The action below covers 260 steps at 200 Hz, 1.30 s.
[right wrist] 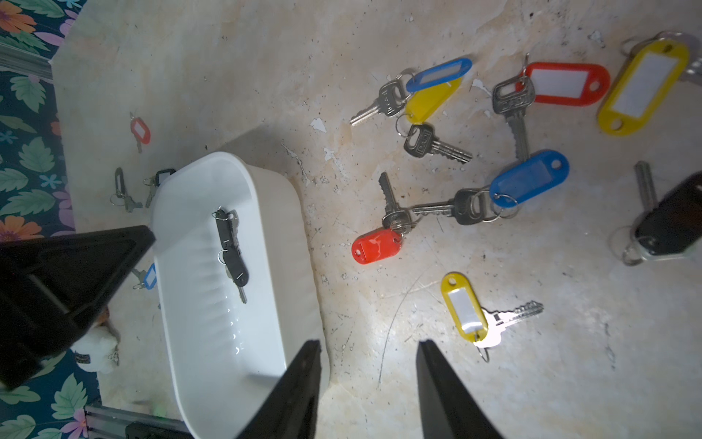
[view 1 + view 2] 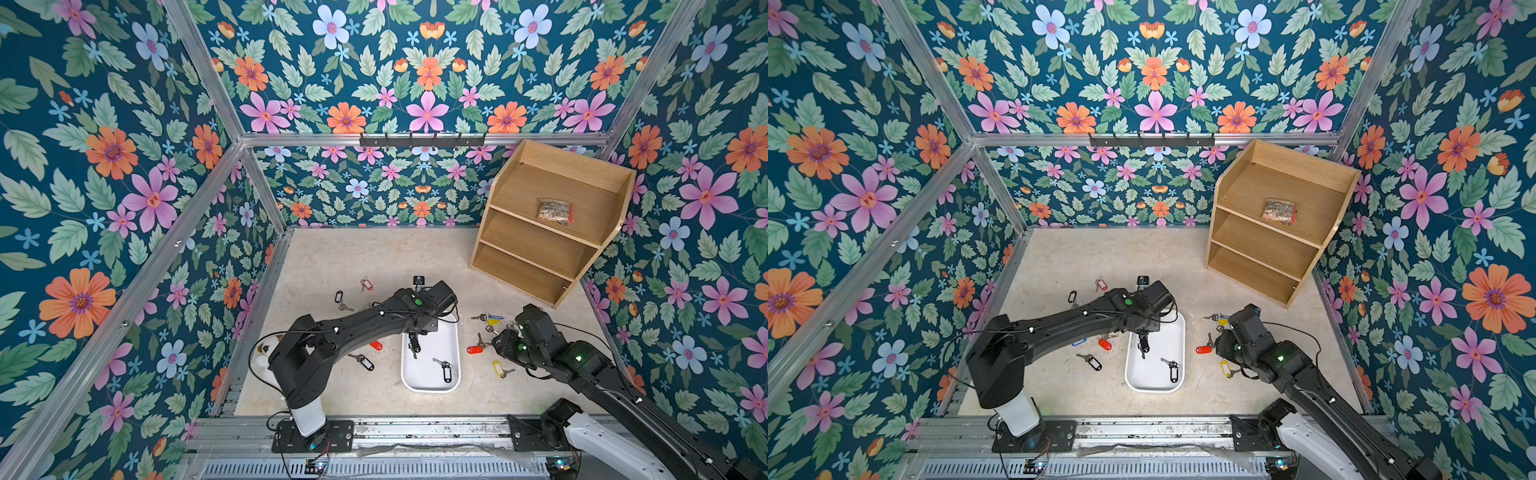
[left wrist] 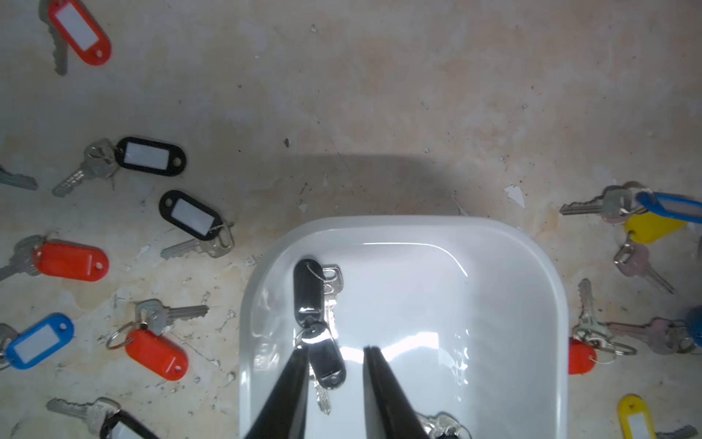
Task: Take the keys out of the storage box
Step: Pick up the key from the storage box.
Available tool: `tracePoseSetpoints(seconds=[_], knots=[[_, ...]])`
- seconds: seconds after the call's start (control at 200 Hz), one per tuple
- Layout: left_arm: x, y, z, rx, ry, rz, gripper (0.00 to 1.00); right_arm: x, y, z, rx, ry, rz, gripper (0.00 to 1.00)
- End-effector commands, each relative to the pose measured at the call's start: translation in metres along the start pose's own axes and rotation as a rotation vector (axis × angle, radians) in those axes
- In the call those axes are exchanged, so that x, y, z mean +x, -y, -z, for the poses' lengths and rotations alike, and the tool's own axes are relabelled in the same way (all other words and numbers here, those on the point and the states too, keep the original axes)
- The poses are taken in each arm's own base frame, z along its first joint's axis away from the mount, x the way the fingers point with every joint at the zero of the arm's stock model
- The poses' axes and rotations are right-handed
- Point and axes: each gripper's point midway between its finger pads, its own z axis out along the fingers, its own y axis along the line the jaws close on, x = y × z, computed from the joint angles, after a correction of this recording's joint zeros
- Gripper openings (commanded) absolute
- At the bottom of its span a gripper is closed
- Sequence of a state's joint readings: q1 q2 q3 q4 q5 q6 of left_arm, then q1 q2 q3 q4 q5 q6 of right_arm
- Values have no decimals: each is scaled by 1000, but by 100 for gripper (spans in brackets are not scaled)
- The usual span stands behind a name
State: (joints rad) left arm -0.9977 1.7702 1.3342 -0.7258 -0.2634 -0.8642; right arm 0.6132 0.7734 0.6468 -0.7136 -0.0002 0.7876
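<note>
The white storage box (image 2: 428, 384) (image 2: 1152, 384) lies on the table between my arms. Inside it are two black-tagged keys (image 3: 309, 289) in a line, and a third black-tagged key (image 2: 445, 370) lies nearer its front end. My left gripper (image 3: 336, 349) hovers over the box, open, with nothing between its fingers. My right gripper (image 1: 368, 344) is open and empty, over bare table beside the box wall (image 1: 300, 243). Several keys with coloured tags lie outside the box on both sides.
Loose keys crowd the table right of the box, among them red (image 2: 474, 350) and yellow (image 2: 498, 368) tags. Black (image 2: 365, 362) and red (image 2: 376, 345) tags lie to its left. A wooden shelf unit (image 2: 536, 266) with a clear bag (image 2: 555, 211) stands back right.
</note>
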Motion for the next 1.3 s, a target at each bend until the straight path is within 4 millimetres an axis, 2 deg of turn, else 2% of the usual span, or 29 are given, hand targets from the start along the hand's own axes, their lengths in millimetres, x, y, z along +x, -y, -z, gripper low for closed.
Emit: tracePoseSetpoints(seconds=[0.0, 0.125, 0.305, 0.825, 1.065, 1.18, 1.295], knots=[[4, -1, -16, -42, -13, 57, 31, -1, -2, 4, -12, 7, 1, 46], [11, -4, -37, -98, -46, 76, 32, 1, 1, 6, -9, 7, 7, 46], [12, -11, -55, -145, -49, 105, 32, 3, 3, 5, -11, 4, 7, 46], [13, -19, -79, -199, -47, 116, 32, 10, 10, -2, 4, -18, 19, 46], [10, -16, -80, -188, -44, 100, 14, 12, 12, -1, 9, -19, 16, 45], [9, -15, -77, -180, -40, 93, 0, 12, 13, -1, 9, -19, 11, 44], [5, -11, -68, -162, -22, 80, 0, 12, 12, 0, 8, -18, 9, 44]])
